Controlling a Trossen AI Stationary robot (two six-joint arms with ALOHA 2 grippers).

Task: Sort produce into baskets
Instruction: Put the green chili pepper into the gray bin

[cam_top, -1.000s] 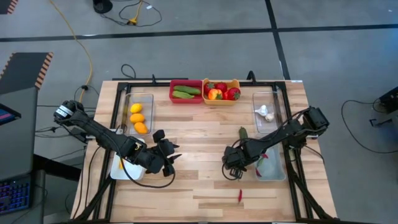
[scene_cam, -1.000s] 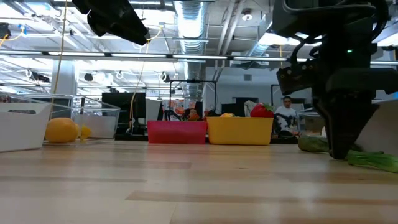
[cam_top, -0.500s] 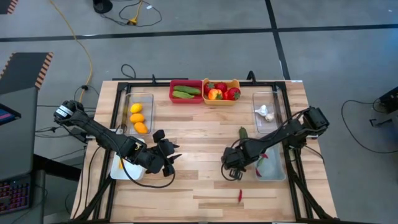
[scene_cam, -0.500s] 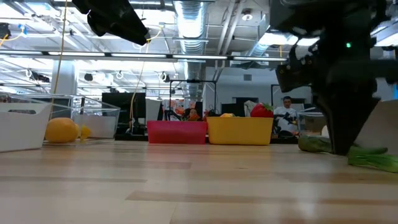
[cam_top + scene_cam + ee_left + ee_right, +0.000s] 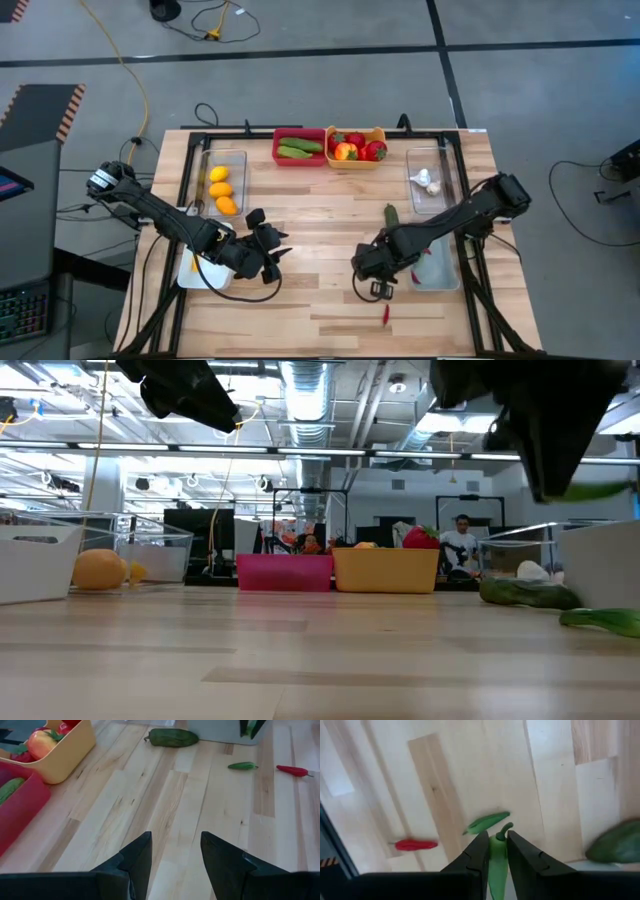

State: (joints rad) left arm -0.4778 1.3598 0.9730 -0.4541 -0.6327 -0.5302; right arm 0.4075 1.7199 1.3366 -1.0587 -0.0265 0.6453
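Right gripper (image 5: 494,851) clenched on a green chili (image 5: 497,862), lifted clear of the table (image 5: 320,225) just beside the pale tray (image 5: 447,272). Thin grip near the stem: could twist or slip out before reaching a bin. Second green chili (image 5: 242,766) and red chili (image 5: 293,770) loose below, perhaps within knocking range. Left gripper (image 5: 172,857) spread, empty, near the front-left tray.

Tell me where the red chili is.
The red chili lies on the table's near right part in the high view, just below the right gripper, apart from every bin.
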